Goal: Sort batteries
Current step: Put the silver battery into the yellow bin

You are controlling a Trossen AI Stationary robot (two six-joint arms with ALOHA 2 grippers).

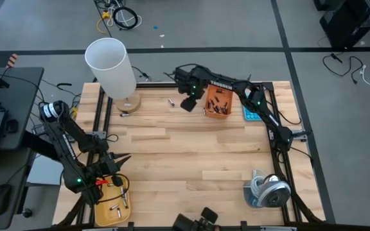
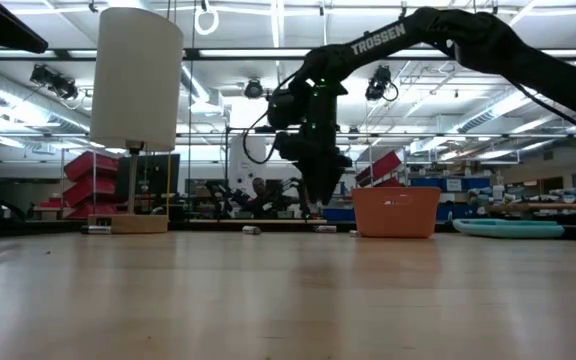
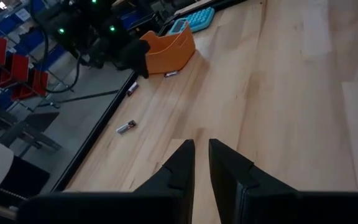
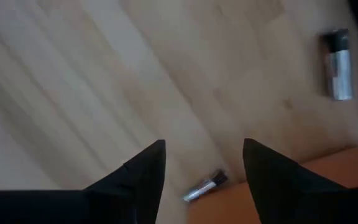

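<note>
**Right arm over loose cells beside the orange bin**

The right gripper (image 1: 189, 102) hangs above the pale wooden desk (image 1: 191, 154) at its far side, just beside the small orange plastic bin (image 1: 218, 103), its jaws about half open and holding nothing. In its wrist view two small silver-and-black cylindrical batteries show on the wood: one battery (image 4: 204, 185) against the foot of the bin, between the jaws, and a second battery (image 4: 337, 65) lying apart from it. To take the near one well, the arm should probably drop straight down with the jaws set across the cell's length, and keep clear of the bin wall so neither tip catches it; a cell this round may roll if nudged from one side first.

The left gripper (image 1: 111, 168) waits at the near left corner above the yellow tray (image 1: 105, 215), its jaws close together with a thin gap and nothing between them.

By count: two bins; about three cells loose along the far edge in the high view, among them a lone battery (image 1: 171, 101); several dark cells in the orange bin and roughly three light ones in the tray, too small to count surely. One blue calculator (image 1: 252, 115) lies just right of the orange bin.
</note>
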